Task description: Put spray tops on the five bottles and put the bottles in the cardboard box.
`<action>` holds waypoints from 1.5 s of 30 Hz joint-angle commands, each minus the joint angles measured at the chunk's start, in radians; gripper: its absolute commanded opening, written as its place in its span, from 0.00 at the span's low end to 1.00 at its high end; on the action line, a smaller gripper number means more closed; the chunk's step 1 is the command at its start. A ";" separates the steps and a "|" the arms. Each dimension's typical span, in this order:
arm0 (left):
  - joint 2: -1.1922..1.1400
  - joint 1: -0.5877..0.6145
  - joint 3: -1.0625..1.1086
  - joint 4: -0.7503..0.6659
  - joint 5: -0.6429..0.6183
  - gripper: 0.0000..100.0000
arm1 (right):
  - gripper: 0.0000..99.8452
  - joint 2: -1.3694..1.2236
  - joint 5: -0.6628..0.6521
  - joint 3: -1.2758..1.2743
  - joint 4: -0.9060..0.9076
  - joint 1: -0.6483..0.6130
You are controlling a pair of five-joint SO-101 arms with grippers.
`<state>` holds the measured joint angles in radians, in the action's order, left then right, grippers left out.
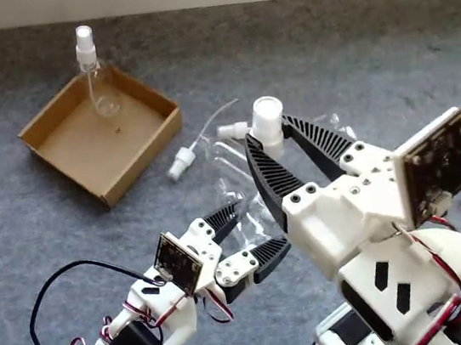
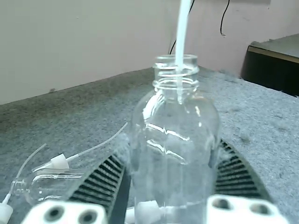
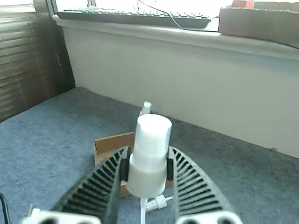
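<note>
One bottle (image 1: 101, 86) at far corner of box (image 1: 144, 156)

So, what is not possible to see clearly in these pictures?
- High view: the number of loose bottles; they are clear and the right fingers cover some.
- Left wrist view: the spray top's head, cut off by the top edge; its tube enters the held bottle.
- Right wrist view: most of the box, behind the spray top; the tube's end, cut off by the bottom edge.

White arms (image 1: 351, 207), black ribbed pincers (image 1: 268, 130), black cable (image 1: 80, 264), perhaps bare camera boards (image 1: 439, 162).
</note>
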<state>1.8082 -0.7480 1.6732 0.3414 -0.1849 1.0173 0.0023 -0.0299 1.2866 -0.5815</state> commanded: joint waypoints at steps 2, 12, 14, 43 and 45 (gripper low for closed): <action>0.008 0.015 0.022 -0.002 0.002 0.08 | 0.03 0.002 -0.098 0.002 0.013 -0.010; 0.008 0.018 0.021 -0.074 0.003 0.08 | 0.04 0.004 -0.114 -0.166 0.012 -0.010; 0.008 0.018 0.021 -0.075 0.003 0.08 | 0.04 0.004 -0.115 -0.189 0.013 -0.010; 0.008 0.074 0.021 -0.078 0.003 0.08 | 0.17 0.004 -0.115 -0.199 0.048 0.182; 0.008 0.104 0.021 -0.078 0.002 0.08 | 0.17 0.004 -0.115 -0.199 0.048 0.191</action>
<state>1.8082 -0.7066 1.6732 0.2938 -0.1849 1.0065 -0.1005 -0.2401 1.3433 -0.4281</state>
